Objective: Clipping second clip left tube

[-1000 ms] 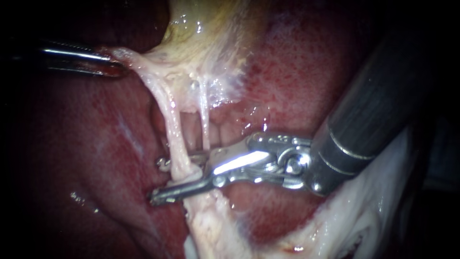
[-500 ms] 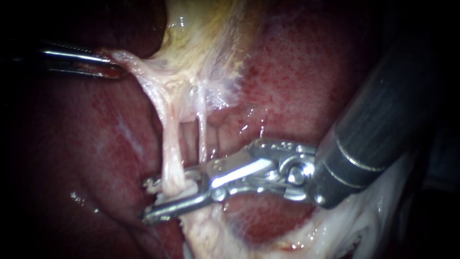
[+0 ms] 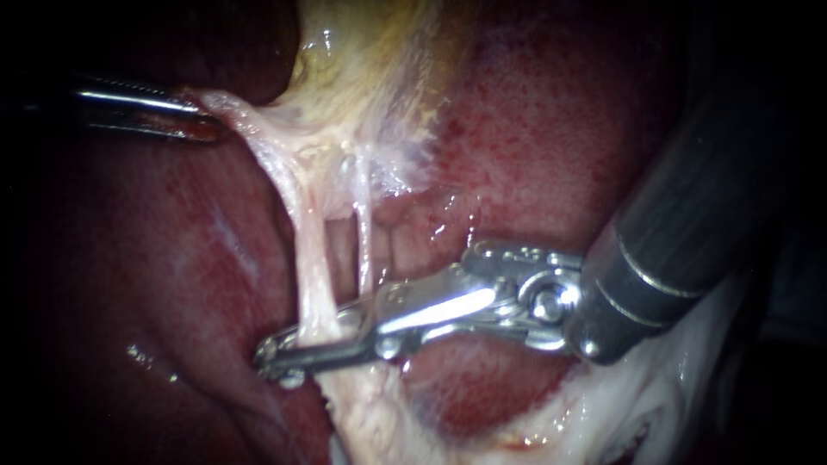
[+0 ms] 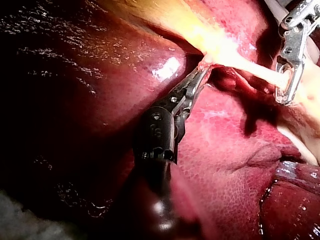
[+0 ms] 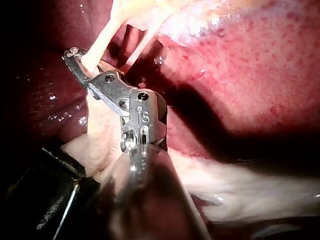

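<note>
**Right jaws closed across the left tube**

In the endoscope view the right instrument comes in from the right. Its jaws lie almost together with the left tube pinched between them, one jaw on each side. The grip is low on the tube, just above where it widens into white tissue. The jaw tips stick out a little past the tube on the side away from the shaft. Whether a clip sits inside the jaws cannot be told.

The thinner right tube runs down behind the jaws on their shaft side, apart from the left tube.

The right wrist view agrees: the left tube enters between the tips of the right instrument, with the right tube just beside.

The left instrument has its narrow jaws clamped on pale tissue at the foot of the gallbladder. That tissue is stretched taut from the jaws toward both tubes.

In the left wrist view the left instrument pinches the tissue's edge, and the right instrument is ahead of it — well apart. Red liver lies all around.
</note>
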Available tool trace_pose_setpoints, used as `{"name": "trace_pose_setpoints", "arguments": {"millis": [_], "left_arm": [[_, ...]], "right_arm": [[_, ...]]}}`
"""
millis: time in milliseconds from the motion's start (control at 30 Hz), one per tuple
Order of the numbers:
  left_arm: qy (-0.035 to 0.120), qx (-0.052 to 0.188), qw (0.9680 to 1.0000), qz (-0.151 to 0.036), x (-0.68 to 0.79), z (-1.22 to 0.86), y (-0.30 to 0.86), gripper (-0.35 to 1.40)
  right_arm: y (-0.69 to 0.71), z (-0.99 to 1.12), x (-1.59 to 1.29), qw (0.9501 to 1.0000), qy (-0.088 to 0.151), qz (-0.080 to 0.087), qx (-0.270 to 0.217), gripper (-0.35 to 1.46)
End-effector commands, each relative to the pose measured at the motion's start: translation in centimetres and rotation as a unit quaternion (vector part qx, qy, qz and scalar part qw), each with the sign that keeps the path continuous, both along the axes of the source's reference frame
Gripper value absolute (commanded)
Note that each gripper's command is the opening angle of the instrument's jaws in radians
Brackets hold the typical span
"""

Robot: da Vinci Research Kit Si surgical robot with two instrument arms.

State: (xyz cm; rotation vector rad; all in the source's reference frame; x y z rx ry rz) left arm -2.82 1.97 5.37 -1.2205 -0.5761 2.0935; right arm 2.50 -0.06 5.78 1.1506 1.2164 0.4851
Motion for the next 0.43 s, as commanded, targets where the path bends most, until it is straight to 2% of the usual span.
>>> {"name": "trace_pose_setpoints", "arguments": {"millis": [33,433], "left_arm": [[0.000,0.000,1.0000,0.000,0.00,0.00,0.00,-0.35],[-0.001,0.001,1.0000,0.001,0.00,0.01,0.01,-0.35]], "right_arm": [[0.01,-0.02,0.00,1.0000,0.000,-0.001,0.002,-0.35],[0.00,0.02,0.00,1.0000,0.001,-0.001,0.002,-0.33]]}}
